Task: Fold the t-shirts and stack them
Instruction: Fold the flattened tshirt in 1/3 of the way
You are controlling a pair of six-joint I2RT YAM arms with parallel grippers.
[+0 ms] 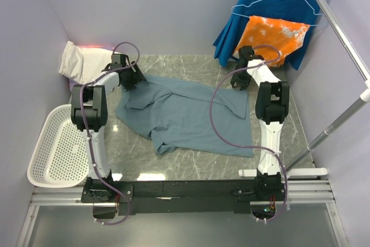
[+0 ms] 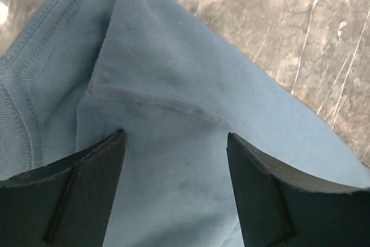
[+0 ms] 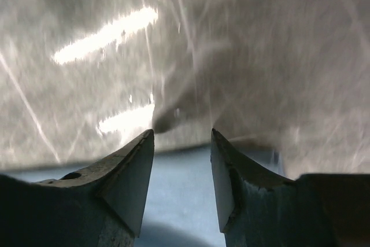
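Although one cream-white shirt (image 1: 78, 62) already sits folded at the far left corner of the table (image 1: 173, 65), the task looks to be only partly done, because the blue-grey t-shirt (image 1: 191, 120) lies in the middle of the table, spread out and rumpled, with no clean fold made in it yet. It has to be folded and then stacked with the cream one, I judge. The left gripper (image 1: 128, 78) hangs over the shirt's far left corner with its jaws wide apart and nothing between them. The right gripper (image 1: 240, 80) is at the far right edge of the shirt, its jaws parted by a narrower gap and, as far as the blurred wrist view shows, pinching nothing. The blue-grey cloth is a soft, matte knit with stitched hems and a ribbed neckband; it drapes in loose creases and one flap lies doubled over itself. The table is hard, glossy grey stone with pale veins.
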